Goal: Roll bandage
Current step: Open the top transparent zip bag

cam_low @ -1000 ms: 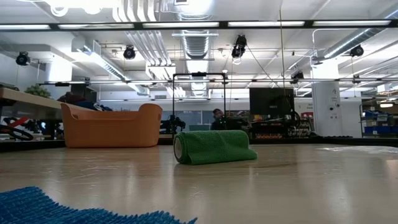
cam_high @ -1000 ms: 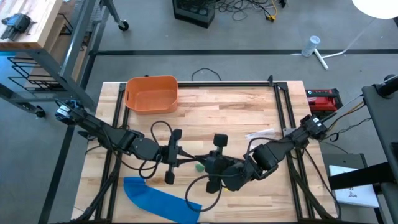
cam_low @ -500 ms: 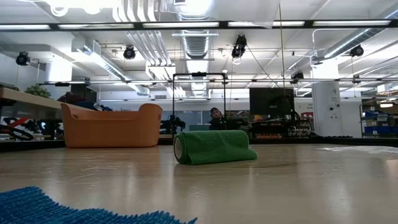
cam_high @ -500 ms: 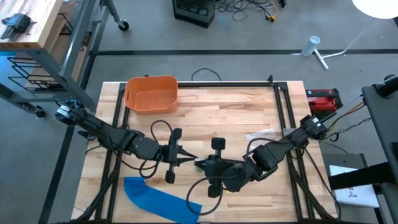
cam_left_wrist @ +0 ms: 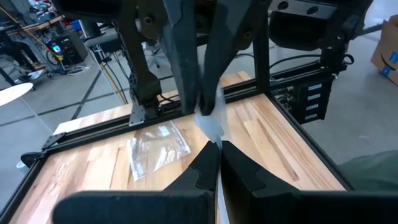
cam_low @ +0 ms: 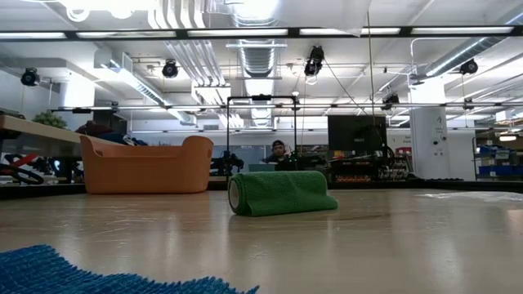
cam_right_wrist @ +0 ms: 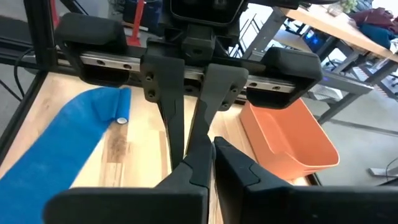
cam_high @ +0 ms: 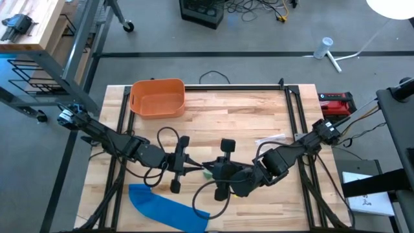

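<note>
Two grippers, left (cam_high: pixel 191 167) and right (cam_high: pixel 208 171), meet tip to tip at table centre, both pinched closed on a small clear strip (cam_left_wrist: pixel 210 119) — tape, we judge. Under them lies the green rolled bandage (cam_low: pixel 279 193), at 5 o'clock from the orange bin (cam_high: pixel 157 97). Soft, light, springy cloth — we'd pinch its loose outer flap.

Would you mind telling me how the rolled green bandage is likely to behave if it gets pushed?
The green bandage lies on its side as a cylinder, so it would probably roll. Its cloth looks soft, so it likely squashes. The outer flap appears loose and may unwind.
</note>
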